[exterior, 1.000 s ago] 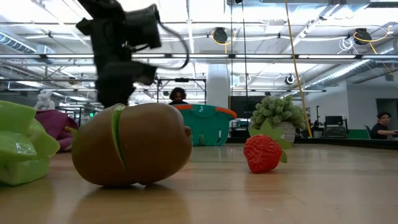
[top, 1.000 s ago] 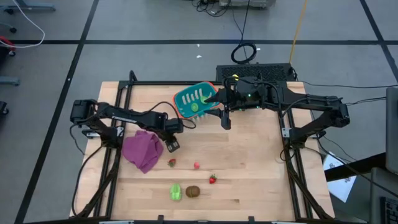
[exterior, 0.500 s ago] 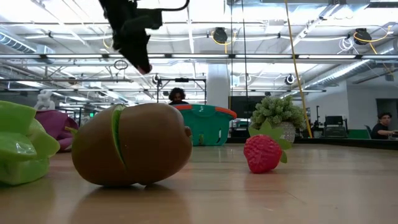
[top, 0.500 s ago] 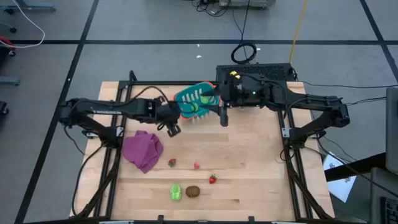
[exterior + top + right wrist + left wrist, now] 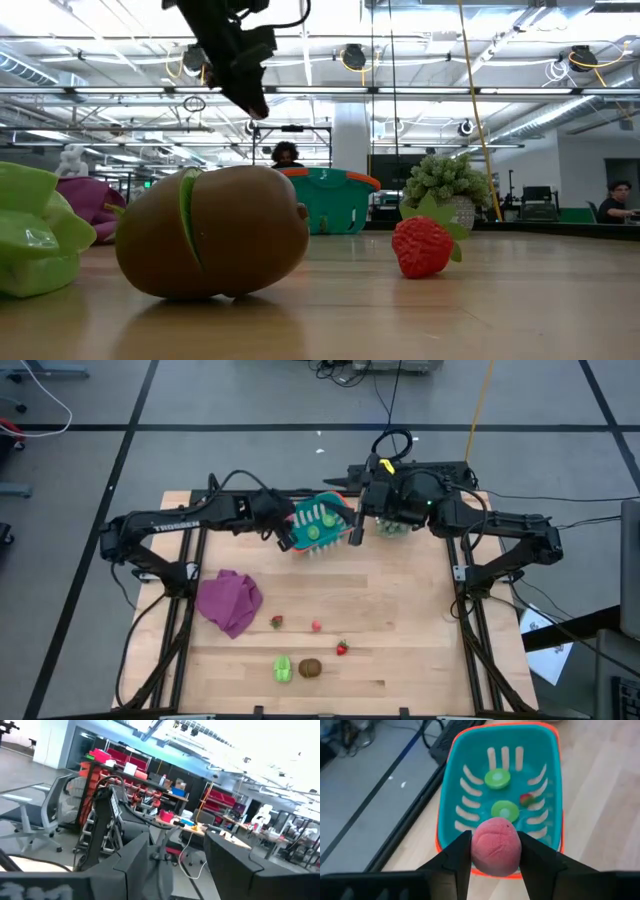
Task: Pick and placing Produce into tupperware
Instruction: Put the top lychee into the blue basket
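Note:
The teal basket [image 5: 320, 520] with an orange rim stands near the table's far edge; in the left wrist view the basket [image 5: 470, 780] holds two green pieces [image 5: 497, 778] and a small red one [image 5: 526, 799]. My left gripper [image 5: 288, 538] hovers at the basket's left rim, raised, shut on a pinkish-red round fruit [image 5: 496, 846]. My right gripper [image 5: 355, 532] is open, raised at the basket's right side, and holds nothing. On the table lie two small red pieces [image 5: 276, 621], a strawberry [image 5: 342, 648], a green piece [image 5: 283, 668] and a brown oval [image 5: 310, 668]. My left gripper pinches the pinkish-red round fruit by its two opposite sides [image 5: 475, 847] between both fingers [image 5: 457, 860]. The fingers come from above, slanting down toward the basket. The fruit is lifted clear and sits over the basket's nearer rim [image 5: 470, 870].
A purple cloth [image 5: 230, 600] lies crumpled on the table's left part. A spiky pale-green plant [image 5: 445, 185] stands beside the basket under my right arm. Black frame rails [image 5: 190, 560] run along the table's left and right sides. People [image 5: 612, 200] show in the room behind.
My left gripper, shut on the fruit, has risen from beside the purple cloth and travelled toward the far edge to the basket's left rim. My right gripper has risen. The basket and loose produce have stayed put.

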